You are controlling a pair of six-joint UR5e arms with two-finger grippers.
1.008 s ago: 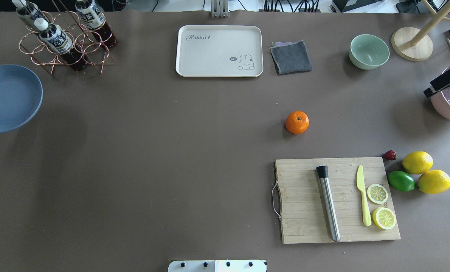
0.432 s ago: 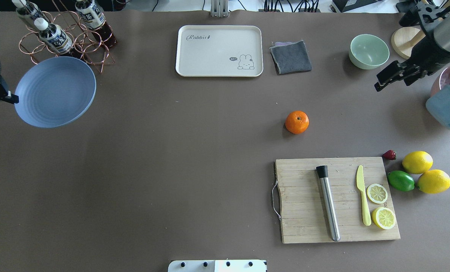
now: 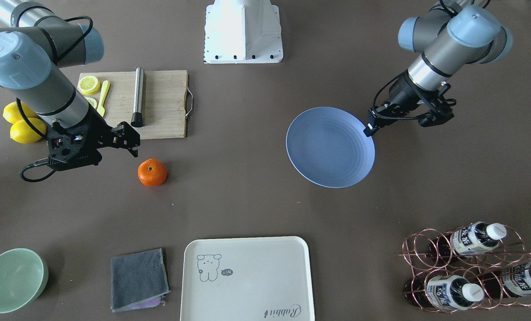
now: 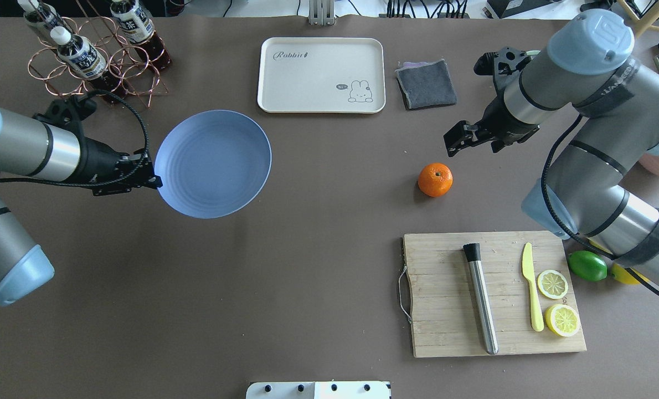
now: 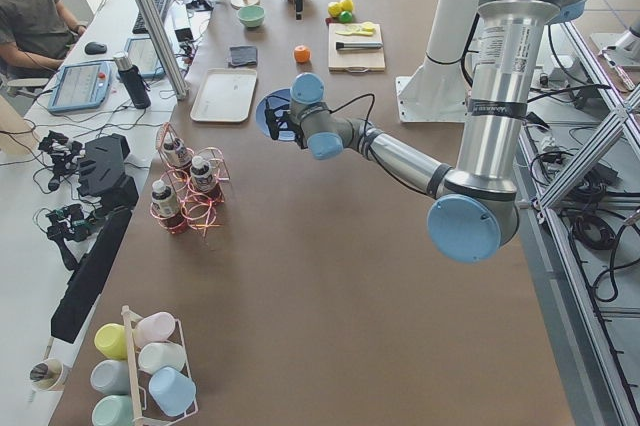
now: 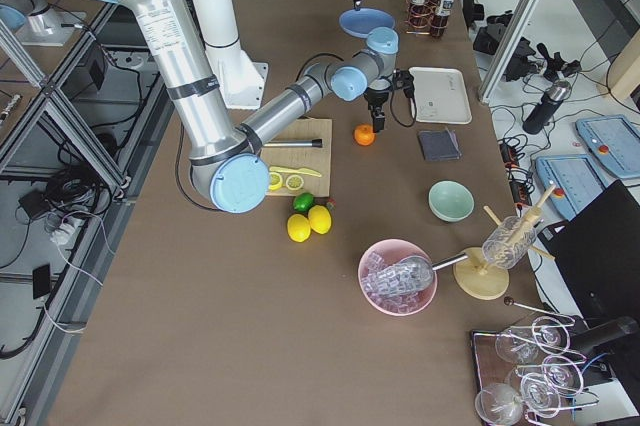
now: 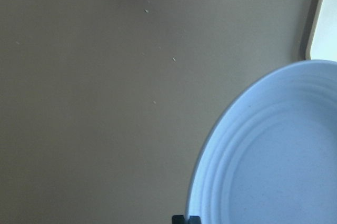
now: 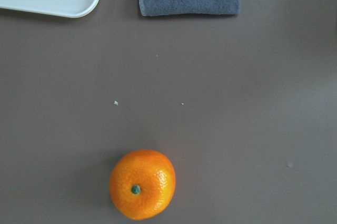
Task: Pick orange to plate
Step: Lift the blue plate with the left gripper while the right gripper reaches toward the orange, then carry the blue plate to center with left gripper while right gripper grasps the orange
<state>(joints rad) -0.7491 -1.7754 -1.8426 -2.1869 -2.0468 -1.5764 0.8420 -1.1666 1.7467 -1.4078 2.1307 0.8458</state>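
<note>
Blue rim is what my left gripper (image 4: 148, 180) is clamped on: it holds the plate (image 4: 213, 163) by its edge, out over the open counter (image 4: 252, 288) between the bottle rack (image 4: 94, 66) and the cream tray (image 4: 321, 75). Nothing lies in the plate. My right gripper (image 4: 470, 143) hangs above the counter just beside the orange (image 4: 434, 179), on its far side towards the grey cloth (image 4: 426, 83). Its jaws look apart, and they touch nothing. The orange rests on the counter, stem dot up, between the cloth and the cutting board (image 4: 446, 299), well apart from the plate.

I judge the task as barely begun. The fruit is not yet gripped, lifted or carried, and the plate is not yet close to it.

Against the overhead view of 0.4 s ago, the plate has come from beside the bottle rack at the left edge in towards the middle. My right arm has swung in from the far right by the green bowl to the orange. The orange itself has not shifted.
</note>
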